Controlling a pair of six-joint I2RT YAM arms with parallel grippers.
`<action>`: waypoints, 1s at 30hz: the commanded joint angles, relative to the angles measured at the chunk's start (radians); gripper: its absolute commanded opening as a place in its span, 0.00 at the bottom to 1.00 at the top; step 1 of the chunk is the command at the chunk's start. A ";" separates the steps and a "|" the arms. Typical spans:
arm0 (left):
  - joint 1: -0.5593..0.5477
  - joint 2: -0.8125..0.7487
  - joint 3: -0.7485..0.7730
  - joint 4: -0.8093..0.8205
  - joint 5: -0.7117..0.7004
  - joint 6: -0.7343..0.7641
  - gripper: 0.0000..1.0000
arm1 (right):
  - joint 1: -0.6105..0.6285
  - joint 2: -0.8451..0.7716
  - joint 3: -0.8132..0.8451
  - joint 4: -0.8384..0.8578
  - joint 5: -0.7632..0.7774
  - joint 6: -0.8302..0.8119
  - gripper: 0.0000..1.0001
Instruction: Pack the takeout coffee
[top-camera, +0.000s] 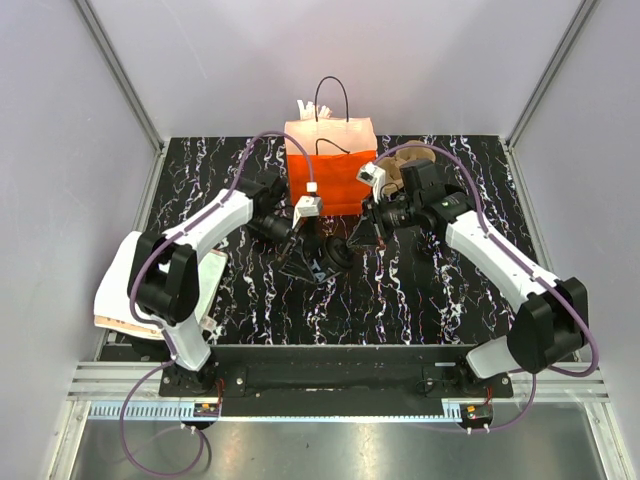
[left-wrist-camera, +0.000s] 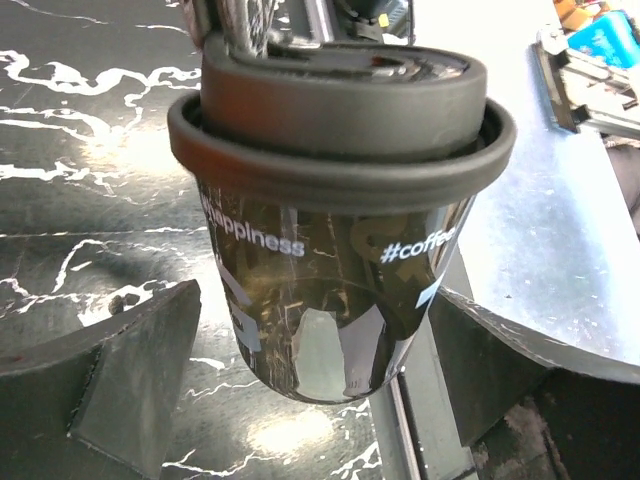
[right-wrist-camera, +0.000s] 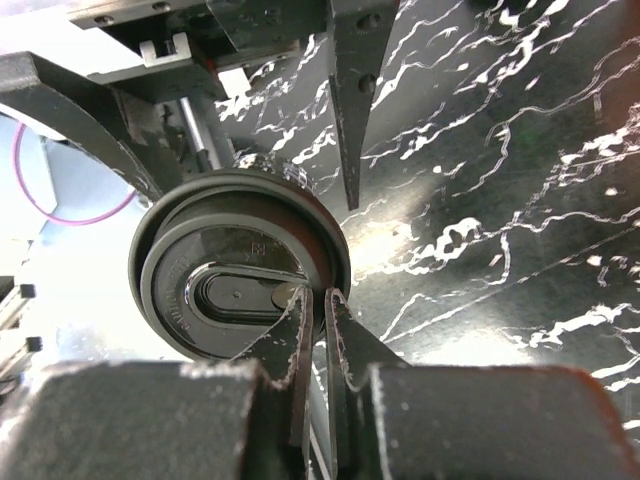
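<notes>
Right hand (right-wrist-camera: 322, 300) is pinched on the lid rim of the black coffee cup (right-wrist-camera: 240, 290), found mid-frame in the top view. The left hand (left-wrist-camera: 315, 340) is spread wide around the cup. Behind it, an orange bag (top-camera: 330, 165) is stood.

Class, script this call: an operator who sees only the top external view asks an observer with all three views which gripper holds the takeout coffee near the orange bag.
Operator: From above, the takeout coffee is just a dark blur. Who has it?
Observer: Not the left gripper. The left wrist view shows it open, spread to either side of the cup and not closed on it.
Operator: So the right one?
Observer: Yes. The right wrist view shows the right gripper pinching the rim of the lid.
</notes>
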 joint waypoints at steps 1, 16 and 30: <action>0.013 -0.082 -0.039 0.217 -0.040 -0.182 0.99 | 0.010 -0.067 0.060 -0.027 0.081 -0.044 0.00; 0.053 -0.139 -0.131 0.600 -0.296 -0.591 0.99 | 0.010 -0.084 0.118 -0.162 0.569 -0.075 0.00; -0.016 -0.140 -0.142 0.802 -0.431 -0.958 0.99 | 0.010 0.034 0.103 -0.254 0.873 0.004 0.00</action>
